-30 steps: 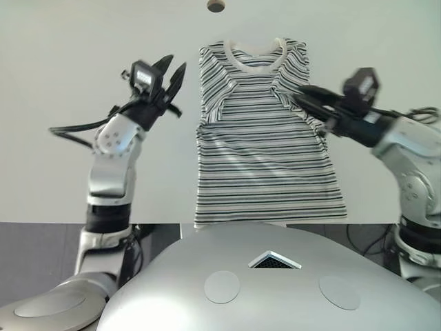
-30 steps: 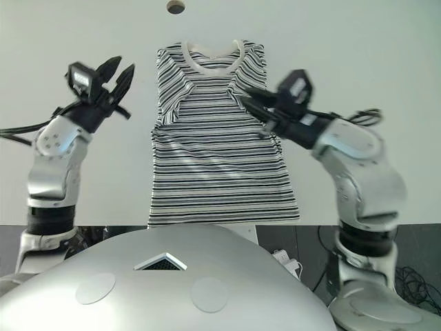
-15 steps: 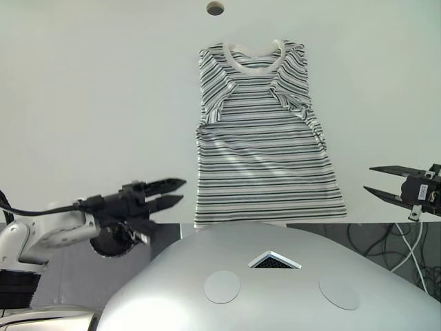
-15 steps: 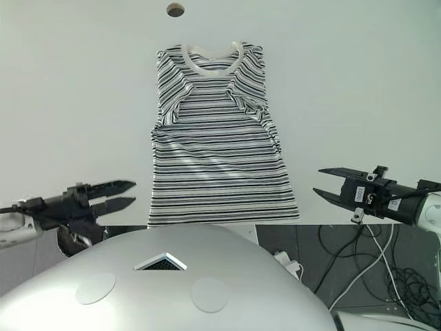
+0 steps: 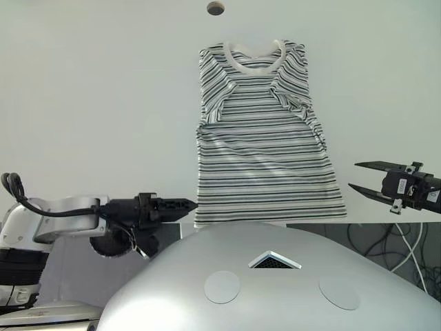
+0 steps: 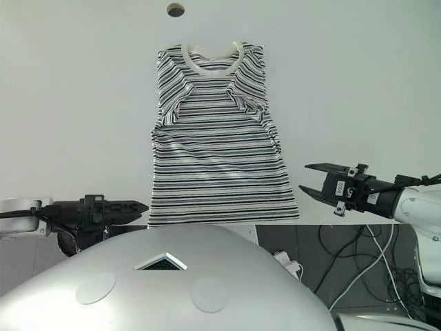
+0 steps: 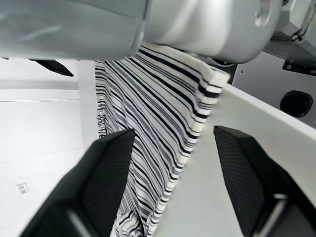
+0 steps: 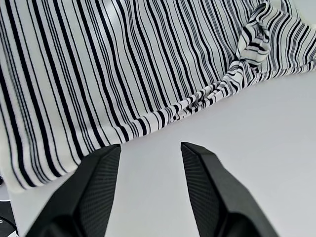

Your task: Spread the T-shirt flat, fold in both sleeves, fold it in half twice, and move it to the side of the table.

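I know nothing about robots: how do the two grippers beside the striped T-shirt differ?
The left gripper frames a hem corner of the T-shirt between its jaws; the right gripper holds its jaws over bare table, short of the shirt's side. From the head, the right gripper's jaws show one above the other; the left gripper's line up as one tip. Both are open, pointing inward.

A small dark round spot (image 5: 216,7) is being shown at the far edge of the white table (image 5: 89,103). Below the near edge, on the right, white and black cables (image 6: 358,276) are being left looped across a dark floor (image 6: 310,241), with a small white plug (image 6: 281,258) lying near them.
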Available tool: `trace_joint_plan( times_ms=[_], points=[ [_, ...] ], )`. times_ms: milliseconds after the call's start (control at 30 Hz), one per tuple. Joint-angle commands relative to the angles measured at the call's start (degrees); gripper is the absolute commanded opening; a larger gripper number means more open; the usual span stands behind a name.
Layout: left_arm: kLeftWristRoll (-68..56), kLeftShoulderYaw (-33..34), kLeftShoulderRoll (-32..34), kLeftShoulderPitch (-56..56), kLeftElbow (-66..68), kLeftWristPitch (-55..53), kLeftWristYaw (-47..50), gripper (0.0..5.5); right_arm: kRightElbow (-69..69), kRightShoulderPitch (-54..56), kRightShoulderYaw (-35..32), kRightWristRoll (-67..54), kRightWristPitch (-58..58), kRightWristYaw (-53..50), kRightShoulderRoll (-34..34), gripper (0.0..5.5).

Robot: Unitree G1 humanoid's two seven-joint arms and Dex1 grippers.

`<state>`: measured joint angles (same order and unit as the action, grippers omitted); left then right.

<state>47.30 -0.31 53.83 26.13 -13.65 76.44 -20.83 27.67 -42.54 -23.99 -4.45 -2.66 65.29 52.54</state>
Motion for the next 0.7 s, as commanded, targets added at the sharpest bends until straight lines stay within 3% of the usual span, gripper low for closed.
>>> trace_joint_plan(
  times_ms=[33,400,700],
  points=[
    [-1.88,-2.63,1.59,-1.54,0.37,-1.36,-1.17,2.95,0.68,0.62,0.21,0.07,0.39,-0.93,-0.28,2.29],
    [-2.54,-11.41,2.54,-4.52,2.54,-3.49,-4.3,2.95,2.68,2.36,0.31,-1.02,2.08,-1.17,0.09,2.29],
    [5.06,-12.89,-2.01,-7.03,7.6,-3.71,0.42,2.95,2.22,3.82,2.13,-0.73,2.37,-1.67,-0.45,2.29]
  ],
)
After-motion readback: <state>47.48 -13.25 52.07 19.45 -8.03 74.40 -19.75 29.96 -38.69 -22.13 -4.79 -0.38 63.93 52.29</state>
